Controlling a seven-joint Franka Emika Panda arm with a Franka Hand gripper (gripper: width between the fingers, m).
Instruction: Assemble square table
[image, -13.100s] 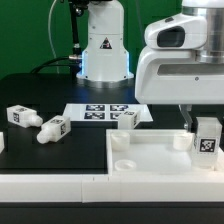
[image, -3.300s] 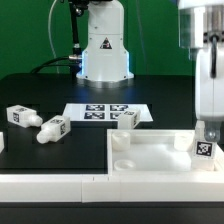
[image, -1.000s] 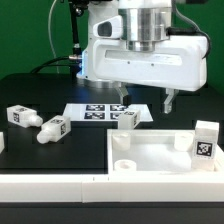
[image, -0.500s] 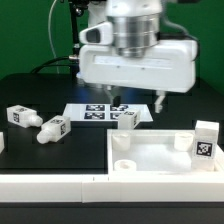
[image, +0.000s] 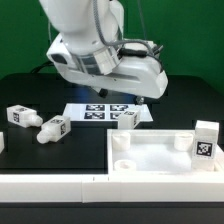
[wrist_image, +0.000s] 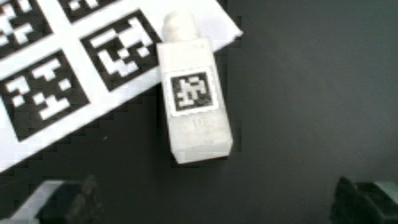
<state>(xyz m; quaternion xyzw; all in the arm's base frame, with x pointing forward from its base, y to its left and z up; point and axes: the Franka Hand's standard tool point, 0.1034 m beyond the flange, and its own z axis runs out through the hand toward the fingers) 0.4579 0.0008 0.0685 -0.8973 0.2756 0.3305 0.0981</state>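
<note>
Nearest me, the square tabletop (image: 150, 158) lies rim-up, with an upright leg (image: 207, 140) in its corner socket on the exterior view's right. Farther back, on the exterior view's left, two spare legs (image: 50, 129) lie on the dark table. Behind the slab sits the marker board (image: 95, 111), and a third leg (wrist_image: 192, 95) lies with one end over its edge. The gripper (wrist_image: 214, 198) hangs above that leg, jaws spread wide and empty. I'd say it's fetching the next leg: it needs to drop, straddle the leg and pinch.
</note>
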